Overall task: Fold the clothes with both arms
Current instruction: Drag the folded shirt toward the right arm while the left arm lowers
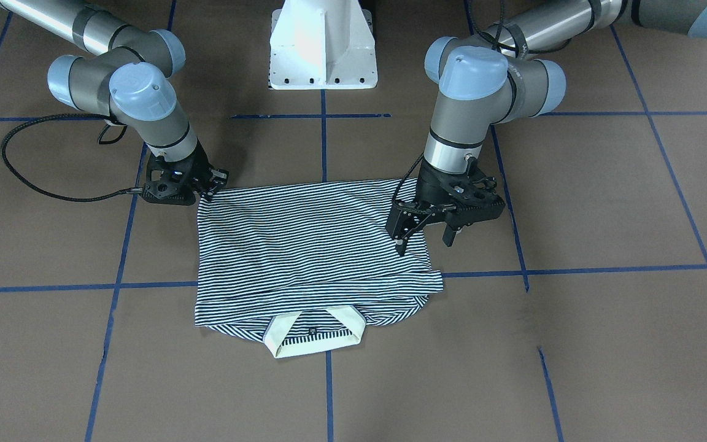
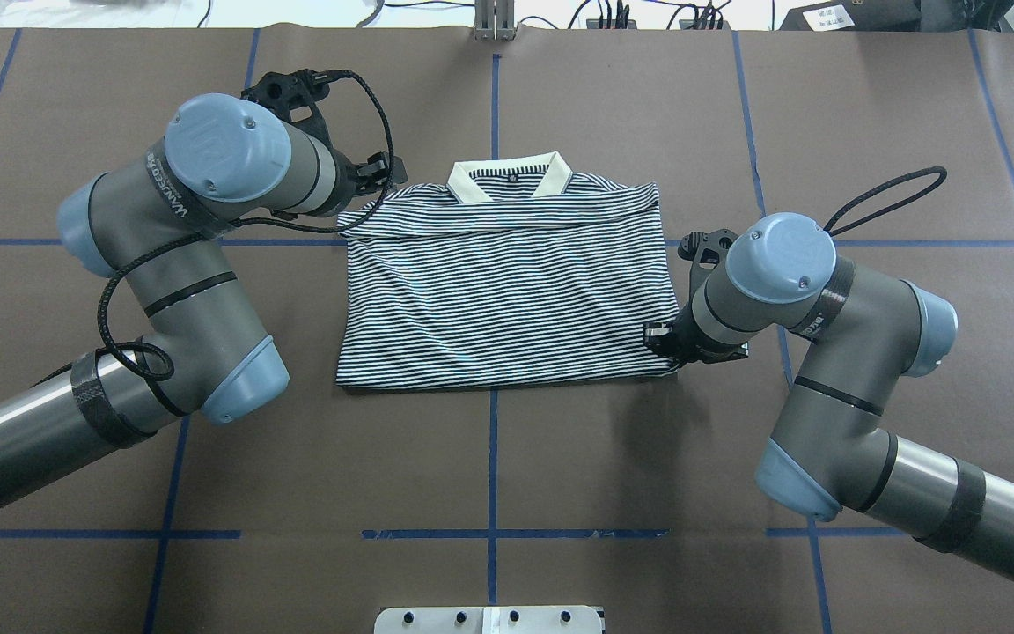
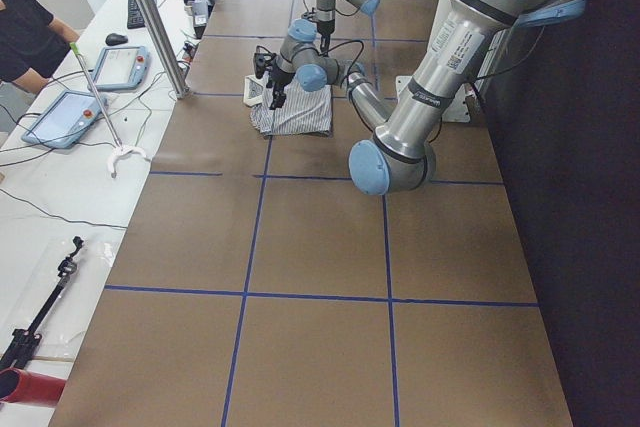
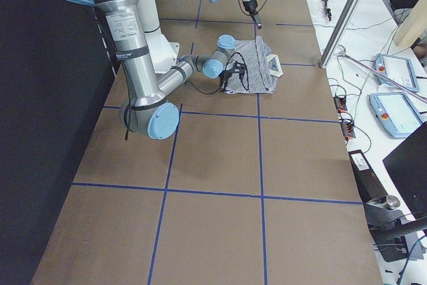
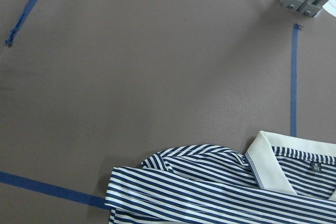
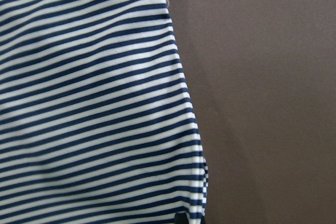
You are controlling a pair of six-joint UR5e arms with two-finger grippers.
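The clothes are one navy-and-white striped polo shirt [image 1: 310, 245] [image 2: 507, 299], lying folded flat mid-table. Its cream collar [image 2: 511, 176] [image 5: 268, 166] is on the side far from the base. My left gripper [image 1: 425, 241] [image 2: 381, 173] hangs open just above the shirt's edge near the collar-side shoulder, holding nothing. My right gripper [image 1: 211, 187] [image 2: 658, 339] sits low at the shirt's corner nearest the base and touches the fabric. It is shut on the cloth. The right wrist view is filled by striped cloth [image 6: 89, 103] and its edge.
The white pedestal base [image 1: 323, 49] stands behind the shirt. Blue tape lines [image 2: 494, 458] grid the brown table. Beyond the far edge are a metal post [image 3: 150, 22], tablets [image 4: 393, 108] and a seated person [image 3: 25, 37].
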